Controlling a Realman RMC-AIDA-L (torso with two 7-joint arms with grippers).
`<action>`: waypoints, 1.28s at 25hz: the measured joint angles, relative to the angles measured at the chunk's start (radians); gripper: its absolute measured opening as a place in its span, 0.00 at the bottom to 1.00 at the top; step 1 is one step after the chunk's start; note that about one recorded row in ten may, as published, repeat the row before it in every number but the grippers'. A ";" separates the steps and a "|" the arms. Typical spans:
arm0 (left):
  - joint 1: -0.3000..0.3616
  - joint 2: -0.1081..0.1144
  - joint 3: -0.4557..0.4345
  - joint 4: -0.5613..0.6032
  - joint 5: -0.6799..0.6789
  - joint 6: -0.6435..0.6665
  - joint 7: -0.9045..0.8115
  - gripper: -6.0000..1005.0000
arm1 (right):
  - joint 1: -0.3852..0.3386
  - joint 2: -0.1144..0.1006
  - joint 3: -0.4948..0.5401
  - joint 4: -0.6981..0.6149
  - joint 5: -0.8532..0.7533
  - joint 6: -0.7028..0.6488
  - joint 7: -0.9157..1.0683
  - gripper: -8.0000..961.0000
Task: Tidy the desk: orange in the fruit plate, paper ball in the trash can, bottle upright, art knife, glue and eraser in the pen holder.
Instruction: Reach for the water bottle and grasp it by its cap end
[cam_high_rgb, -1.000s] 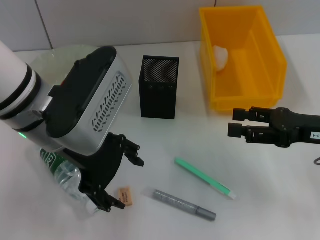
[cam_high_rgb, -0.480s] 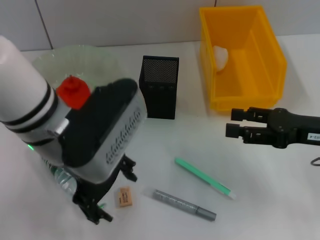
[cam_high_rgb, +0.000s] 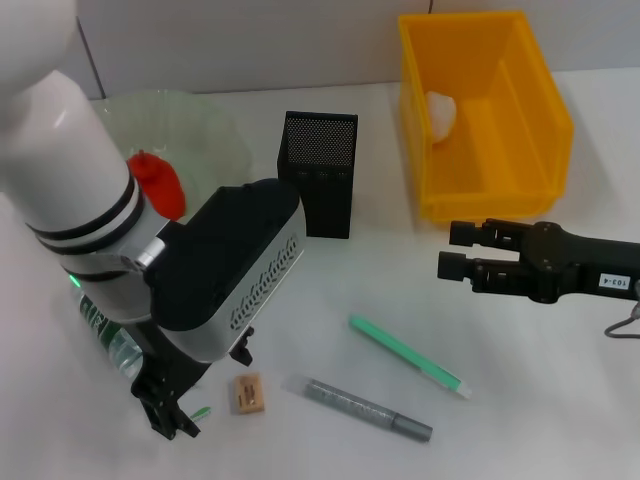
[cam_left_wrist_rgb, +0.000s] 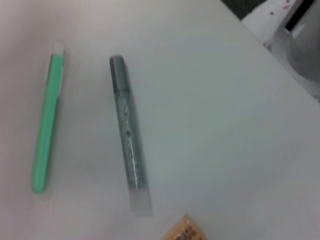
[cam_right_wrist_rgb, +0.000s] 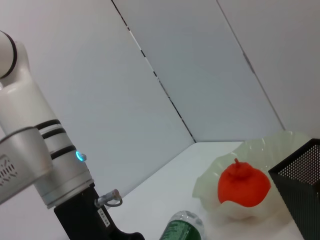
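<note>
The orange (cam_high_rgb: 160, 185) (cam_right_wrist_rgb: 243, 186) lies in the pale green fruit plate (cam_high_rgb: 205, 125) (cam_right_wrist_rgb: 210, 187). The paper ball (cam_high_rgb: 442, 112) sits inside the yellow trash can (cam_high_rgb: 540, 110). Lying on its side, the bottle (cam_high_rgb: 103, 335) (cam_right_wrist_rgb: 182, 230) is mostly hidden under my left arm. My left gripper (cam_high_rgb: 205, 385) stands open, straddling its near end. The tan eraser (cam_high_rgb: 247, 393) (cam_left_wrist_rgb: 185, 234) lies just right of that gripper. A green stick (cam_high_rgb: 405, 355) (cam_left_wrist_rgb: 47, 125) and a grey pen-shaped stick (cam_high_rgb: 365, 408) (cam_left_wrist_rgb: 129, 150) lie on the table; which is the art knife and which the glue I cannot tell. The black pen holder (cam_high_rgb: 318, 175) (cam_right_wrist_rgb: 300, 195) stands mid-table. My right gripper (cam_high_rgb: 452, 250) hovers open below the trash can.
The white table ends at a tiled wall behind the plate and bin. My bulky left forearm (cam_high_rgb: 90, 210) covers the front left of the table. Bare table lies between the green stick and my right gripper.
My left arm has swung toward the front right, uncovering the orange and plate, and its gripper has moved left over the bottle. My right gripper has crept a little to the left.
</note>
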 joint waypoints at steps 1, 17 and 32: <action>-0.011 0.000 0.007 -0.021 0.010 -0.007 0.001 0.84 | 0.000 0.000 0.000 0.000 0.001 0.003 -0.001 0.81; -0.043 0.005 0.064 -0.137 0.045 -0.058 0.001 0.83 | 0.006 0.000 0.008 0.006 0.002 0.016 -0.013 0.81; -0.036 -0.006 0.123 -0.143 0.060 -0.082 0.004 0.74 | -0.009 0.002 0.009 0.014 0.002 0.008 -0.013 0.82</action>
